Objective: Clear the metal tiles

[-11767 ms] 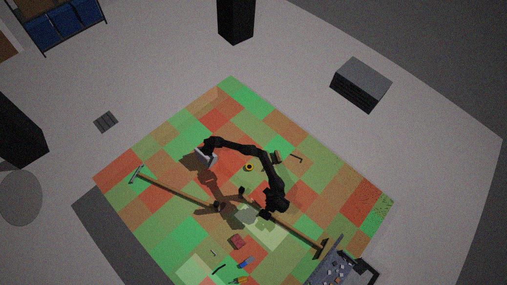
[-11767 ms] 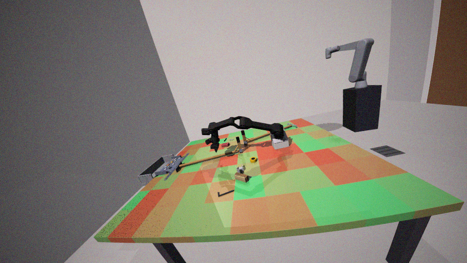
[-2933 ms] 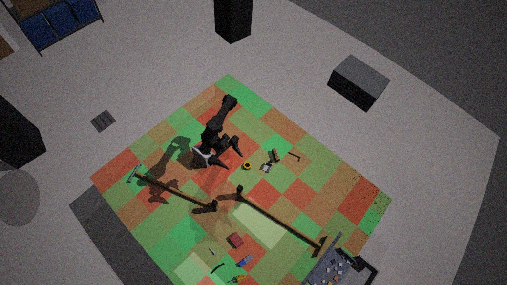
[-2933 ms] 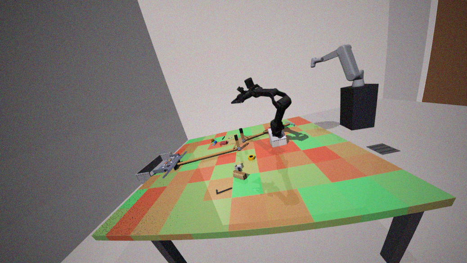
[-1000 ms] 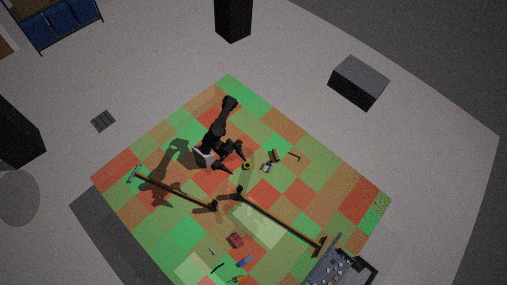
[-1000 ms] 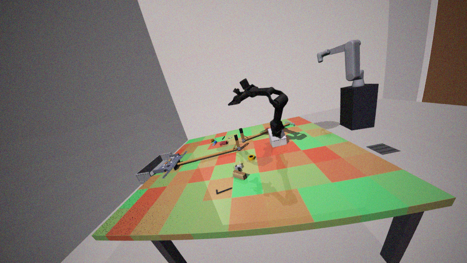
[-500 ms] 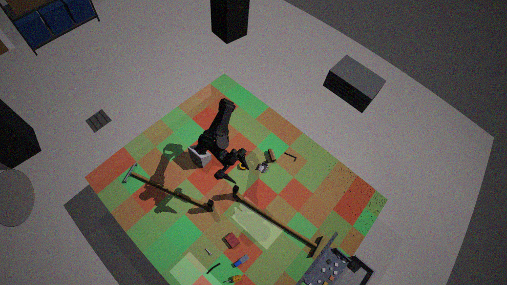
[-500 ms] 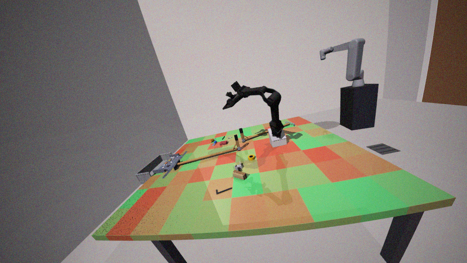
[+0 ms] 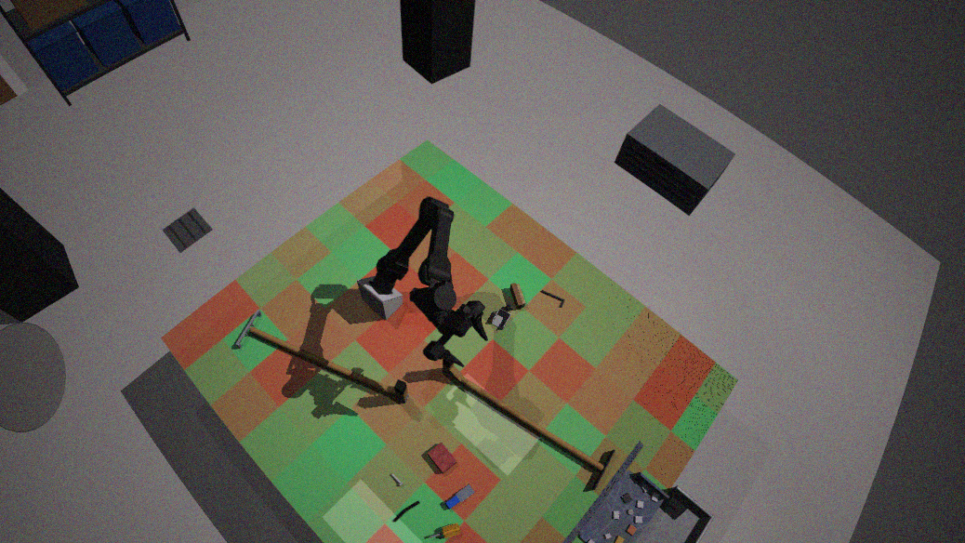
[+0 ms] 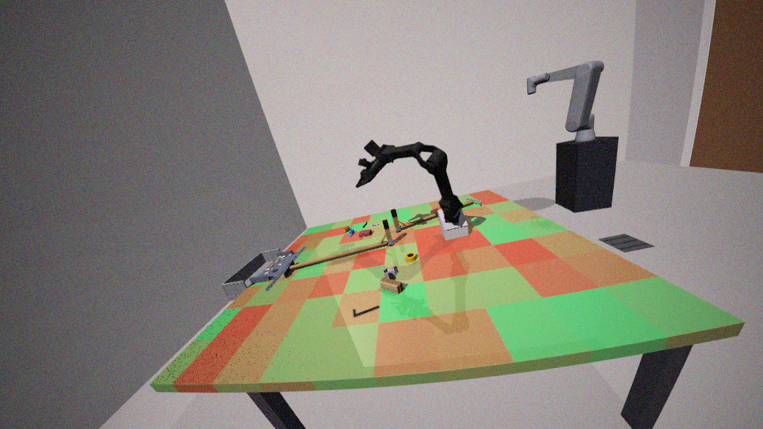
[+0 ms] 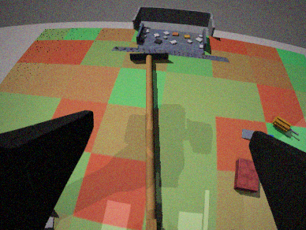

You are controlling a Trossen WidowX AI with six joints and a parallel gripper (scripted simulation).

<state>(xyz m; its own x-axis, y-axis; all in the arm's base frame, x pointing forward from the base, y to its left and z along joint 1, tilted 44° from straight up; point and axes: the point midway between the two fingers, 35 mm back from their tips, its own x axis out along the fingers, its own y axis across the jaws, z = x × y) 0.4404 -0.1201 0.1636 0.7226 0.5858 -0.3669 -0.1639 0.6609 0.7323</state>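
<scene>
Long scraper (image 9: 519,418): flat on the checkered table (image 10: 560,319), blade end at the steel bench plate (image 9: 617,503). Metal tiles (image 11: 173,38) on plate; catch box (image 11: 175,16) beyond. Second long-handled tool (image 9: 317,357) alongside; red block (image 9: 442,456) nearby. Gripper (image 9: 465,344) raised above, spread wide, holding nothing.

I'm seeing a matte black arm (image 10: 433,159) rising from a pale grey block base (image 10: 463,231), ending in a black tapered-finger tool (image 10: 364,173).
</scene>
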